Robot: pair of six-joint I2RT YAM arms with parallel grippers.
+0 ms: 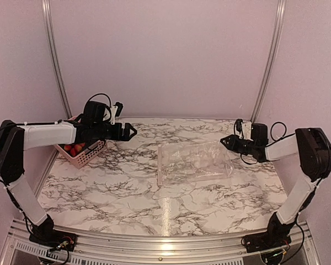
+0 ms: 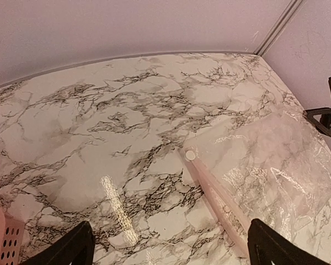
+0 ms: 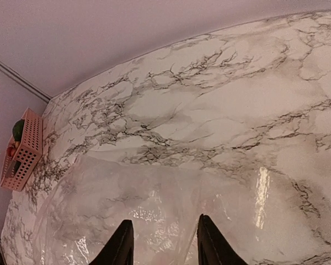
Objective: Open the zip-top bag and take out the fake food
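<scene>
The marble table (image 1: 99,193) carries everything. The clear bag (image 1: 193,163) lies flat, right of centre, and looks empty (its zip strip faces the left arm). At the far left, the pink basket (image 1: 85,157) holds the toy food (image 1: 74,148), red pieces and a green one, so I judge the emptying done. The left gripper (image 1: 131,132) hovers just beside the basket, jaws wide with nothing between them. The right gripper (image 1: 225,141) sits at the bag's right edge, jaws narrowly parted, gripping nothing I can see.

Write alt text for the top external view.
A clear, floppy plastic zip-top bag lies on the marble-patterned table, near the raised right gripper. The left gripper hangs beside a pink slatted plastic basket holding red toy food.
</scene>
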